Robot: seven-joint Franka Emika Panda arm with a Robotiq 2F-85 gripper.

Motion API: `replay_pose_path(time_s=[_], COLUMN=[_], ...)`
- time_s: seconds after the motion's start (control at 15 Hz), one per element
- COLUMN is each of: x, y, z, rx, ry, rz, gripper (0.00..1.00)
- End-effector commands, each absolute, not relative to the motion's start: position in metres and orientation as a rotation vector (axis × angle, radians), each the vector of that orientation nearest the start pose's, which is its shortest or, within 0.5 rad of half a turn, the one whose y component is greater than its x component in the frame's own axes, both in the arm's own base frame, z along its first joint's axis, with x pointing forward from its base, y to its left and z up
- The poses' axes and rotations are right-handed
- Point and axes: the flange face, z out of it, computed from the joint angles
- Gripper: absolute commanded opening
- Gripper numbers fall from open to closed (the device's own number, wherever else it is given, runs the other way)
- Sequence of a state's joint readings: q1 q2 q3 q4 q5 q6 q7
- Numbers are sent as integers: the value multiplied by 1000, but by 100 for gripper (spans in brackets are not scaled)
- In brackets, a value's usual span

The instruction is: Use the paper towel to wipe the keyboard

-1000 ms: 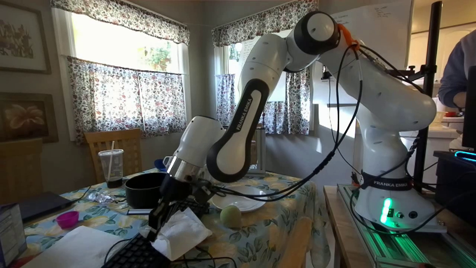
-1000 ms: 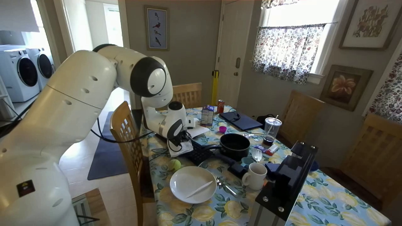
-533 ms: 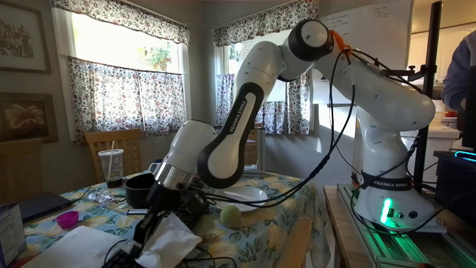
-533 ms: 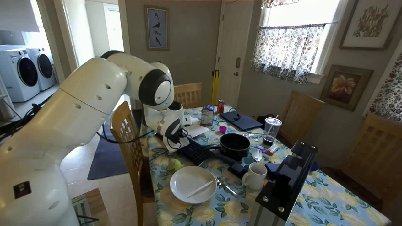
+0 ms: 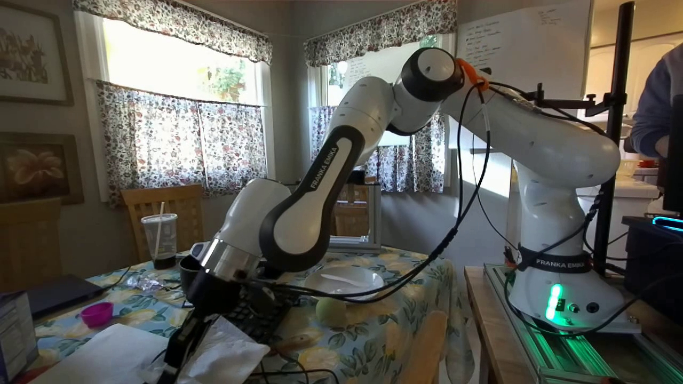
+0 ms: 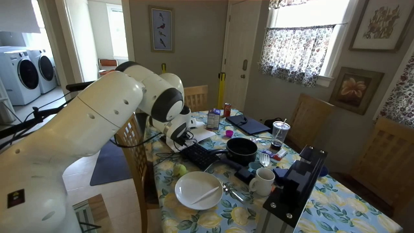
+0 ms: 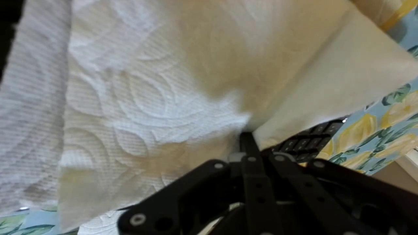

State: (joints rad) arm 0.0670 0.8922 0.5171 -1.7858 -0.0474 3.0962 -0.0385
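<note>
The paper towel [image 7: 147, 98] is white and crumpled and fills much of the wrist view. It also shows in both exterior views [image 5: 227, 352] [image 6: 172, 146]. My gripper [image 7: 249, 138] is shut on the towel, its fingertips buried in the folds. In an exterior view the gripper [image 5: 172, 368] points down at a slant, its tips near the bottom edge. The black keyboard [image 6: 199, 156] lies on the table with the towel over its far end. Some keys [image 7: 305, 140] show beside the towel in the wrist view. Whether the towel presses on the keys is hidden.
A black pan [image 6: 242, 152], a white plate [image 6: 194, 191] and a green ball [image 6: 179, 170] stand around the keyboard's near end. A white paper sheet [image 5: 101, 354] and a pink cup [image 5: 97, 314] lie beyond the gripper. Cables [image 5: 299, 370] run beside the keyboard.
My gripper has moved with the towel along the keyboard, away from the plate and ball, toward its far end. More keys near the pan show now. The grip on the towel looks the same.
</note>
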Motion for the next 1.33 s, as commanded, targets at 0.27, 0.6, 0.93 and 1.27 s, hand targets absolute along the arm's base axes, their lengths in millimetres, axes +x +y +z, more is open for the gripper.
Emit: replay_pose_path(time_s=[0.27,0.6,0.93,1.27], x=[599,592,584,578], y=[309,275,239,208], z=[154,162,171,173], rx=[-2668,-2702,-2715,-2746], ry=[-438,-316,-240,-165], rz=[-441,-417,-417,-395], gripper=[0,0,0,0])
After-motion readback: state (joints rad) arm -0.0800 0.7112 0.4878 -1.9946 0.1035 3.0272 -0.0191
